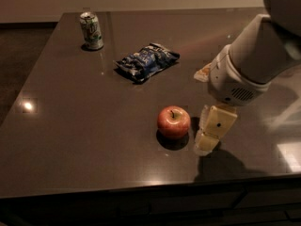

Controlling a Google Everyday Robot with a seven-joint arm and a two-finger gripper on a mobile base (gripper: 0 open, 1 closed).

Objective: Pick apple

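Apple (173, 122), small, round, red with yellowish blush and short dark stem, upright on dark glossy table (70, 140) toward its front edge. Cream-coloured gripper (207, 142) just right of apple, low over table; fully open, apple not visibly held.

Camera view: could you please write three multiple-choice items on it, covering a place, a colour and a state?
1. How does the green-and-white metal soda can stand? A on its side; B crushed flat; C upright.
2. What colour is the crumpled foil snack bag? A blue; B yellow; C pink.
3. Where is the cream gripper? A over the can; B on the bag; C close beside the small round red apple on the dark glossy table.
Key: C, its top faces up; A, its wrapper is blue; C, the gripper hangs at the apple's side.
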